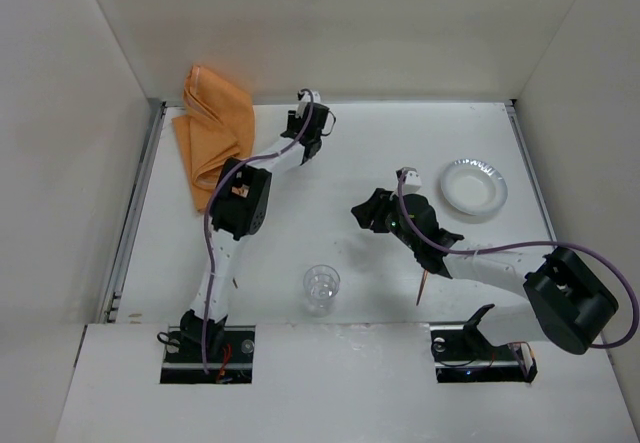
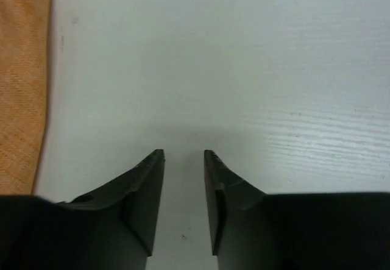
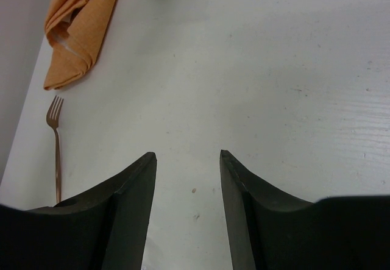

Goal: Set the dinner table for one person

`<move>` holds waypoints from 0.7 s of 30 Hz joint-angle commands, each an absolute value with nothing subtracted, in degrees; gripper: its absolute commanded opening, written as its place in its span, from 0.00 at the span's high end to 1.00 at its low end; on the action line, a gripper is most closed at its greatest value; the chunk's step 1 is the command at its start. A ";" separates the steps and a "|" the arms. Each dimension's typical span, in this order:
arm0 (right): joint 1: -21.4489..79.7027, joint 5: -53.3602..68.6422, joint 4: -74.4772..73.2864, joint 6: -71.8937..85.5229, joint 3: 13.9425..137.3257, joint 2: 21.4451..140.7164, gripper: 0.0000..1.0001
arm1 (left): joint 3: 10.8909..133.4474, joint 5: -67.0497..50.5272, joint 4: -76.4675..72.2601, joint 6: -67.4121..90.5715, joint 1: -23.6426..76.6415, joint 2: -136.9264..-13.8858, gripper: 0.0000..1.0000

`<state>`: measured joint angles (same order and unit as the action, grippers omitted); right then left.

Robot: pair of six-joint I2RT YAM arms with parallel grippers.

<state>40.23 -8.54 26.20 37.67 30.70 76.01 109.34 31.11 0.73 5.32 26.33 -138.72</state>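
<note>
The dinner table [image 1: 330, 178] is a wide white top. A crumpled orange napkin [image 1: 213, 133] lies at its far left corner. My left gripper [image 1: 308, 115] hovers just right of the napkin [image 2: 21, 81], open, with only bare table [image 2: 244, 69] between its fingers. My right gripper [image 1: 358, 213] is open over the middle of the table, pointing left, and holds nothing. A silver-rimmed white plate [image 1: 475, 185] sits at the right. A clear glass [image 1: 321, 288] stands near the front centre. In the right wrist view a copper fork [image 3: 56, 142] lies below the napkin [image 3: 76, 23].
A thin copper utensil [image 1: 424, 288] lies near the front, partly under my right arm. Metal rails [image 1: 135, 213] run along the table's sides, with pale walls around it. My left arm's elbow [image 1: 240, 198] rises over the napkin's near edge.
</note>
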 commanded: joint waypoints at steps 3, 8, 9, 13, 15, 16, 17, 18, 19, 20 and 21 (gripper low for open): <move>40.47 -8.26 29.44 37.18 31.99 74.97 0.46 | 108.73 40.42 4.74 0.54 21.85 -131.84 0.57; 40.73 -8.17 29.53 37.26 32.17 75.50 0.45 | 104.42 42.54 4.31 -1.23 19.38 -131.04 0.54; 40.74 -8.17 29.53 37.18 32.25 75.50 0.45 | 104.24 42.45 4.31 -1.32 19.03 -131.31 0.54; 40.74 -8.35 29.53 36.91 32.17 74.97 0.45 | 105.64 41.05 4.75 -1.93 17.89 -134.20 0.54; 40.74 -8.26 29.44 37.09 31.99 74.36 0.45 | 106.34 39.12 4.92 -1.85 17.36 -135.35 0.56; 40.74 -8.70 29.44 36.92 31.91 74.01 0.45 | 106.78 37.81 5.27 -1.67 17.27 -135.87 0.56; 40.74 -8.79 29.53 36.83 31.90 73.92 0.45 | 107.57 37.27 5.97 -1.67 17.27 -136.66 0.57; 40.74 -8.88 29.53 36.91 31.90 74.00 0.45 | 108.54 36.83 6.93 -1.67 17.27 -137.37 0.57; 40.74 -8.53 29.62 37.00 31.90 74.35 0.45 | 109.33 36.30 7.81 -1.58 17.27 -137.90 0.57; 40.74 -8.26 29.45 37.18 32.08 74.44 0.45 | 109.51 35.95 8.17 -1.41 17.36 -138.07 0.57; 40.74 -8.26 29.44 37.09 32.17 74.53 0.45 | 109.25 35.77 8.00 -1.23 17.44 -138.08 0.57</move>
